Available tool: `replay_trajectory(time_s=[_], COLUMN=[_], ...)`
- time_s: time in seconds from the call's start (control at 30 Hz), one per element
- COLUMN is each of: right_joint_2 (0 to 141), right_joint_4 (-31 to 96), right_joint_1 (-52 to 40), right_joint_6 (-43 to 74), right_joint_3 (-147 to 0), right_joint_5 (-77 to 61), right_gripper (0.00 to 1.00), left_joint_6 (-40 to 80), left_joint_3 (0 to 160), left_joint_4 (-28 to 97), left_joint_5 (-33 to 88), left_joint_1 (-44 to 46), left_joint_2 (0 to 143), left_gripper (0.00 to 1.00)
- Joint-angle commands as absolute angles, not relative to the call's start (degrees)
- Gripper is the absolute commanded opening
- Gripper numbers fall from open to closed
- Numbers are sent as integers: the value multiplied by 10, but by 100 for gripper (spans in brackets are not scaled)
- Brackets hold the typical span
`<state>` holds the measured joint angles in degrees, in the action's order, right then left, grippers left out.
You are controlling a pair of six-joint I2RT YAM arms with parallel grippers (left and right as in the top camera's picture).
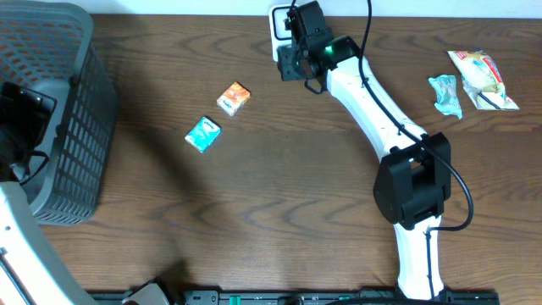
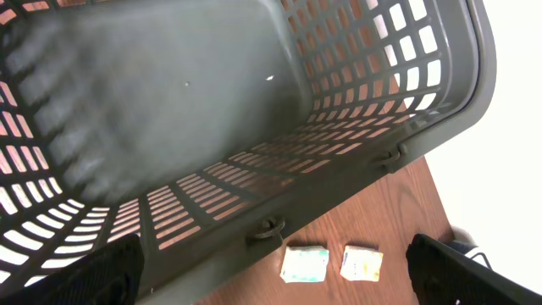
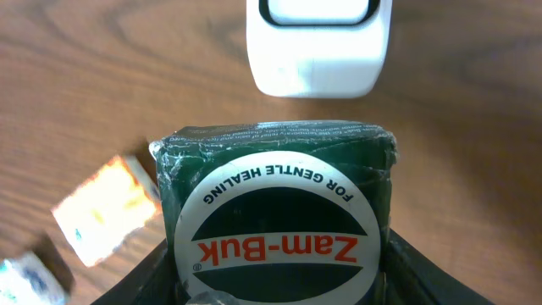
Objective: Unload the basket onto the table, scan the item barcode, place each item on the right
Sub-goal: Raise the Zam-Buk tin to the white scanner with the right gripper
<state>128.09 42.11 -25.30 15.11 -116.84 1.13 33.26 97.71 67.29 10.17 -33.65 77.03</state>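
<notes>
Right gripper (image 3: 273, 284): fingers (image 3: 135, 286) clamped on the two sides of the dark green film-wrapped Zam-Buk box (image 3: 275, 203). The round label faces the wrist camera.
- The box is held off the brown wooden table (image 1: 279, 195). Its far end is just short of the white block-shaped scanner with a black-rimmed pale window (image 3: 315, 42), not touching.
- Judgement: the side grip leaves the other faces uncovered for the reader.
- The barcode itself is not visible, so I cannot tell whether the right face is offered to the window. Some turning of the wrist may be needed.

Left gripper (image 2: 275, 281): fingers (image 2: 89, 278) spread wide with nothing between them, hanging over the grey plastic lattice basket (image 2: 356, 169).
- Judgement: parked there clear of the scanning arm, perhaps ready at the drop-off place.

Further out:
- A small orange packet (image 1: 233, 98) and a small teal packet (image 1: 203, 134) lie flat on the table between scanner and basket.
- A pale blue wrapper (image 1: 445, 93) and a white-and-red pouch (image 1: 483, 78) lie at the right end, well apart from the arm.
- Judgement: these are probably waiting their turn.
</notes>
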Motion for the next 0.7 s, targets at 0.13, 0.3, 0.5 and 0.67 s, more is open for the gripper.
replay_trajectory(time_s=[0.13, 0.3, 0.5, 0.67], right_joint_2=[1265, 1275, 1328, 1370], right_joint_4=[317, 233, 79, -15], right_joint_1=[-251, -247, -241, -239], right_joint_6=[151, 139, 132, 128], right_joint_3=[-1178, -1177, -1177, -1177], right_joint_5=[36, 42, 50, 88], right_gripper=[43, 43, 46, 48], left_joint_6=[337, 337, 337, 337], left_joint_3=[985, 985, 985, 985], left_joint_4=[674, 674, 674, 674], left_joint_5=[99, 99, 99, 99], left_joint_1=[-338, -338, -338, -338], left_joint_2=[766, 766, 766, 766], left_gripper=[98, 97, 98, 98])
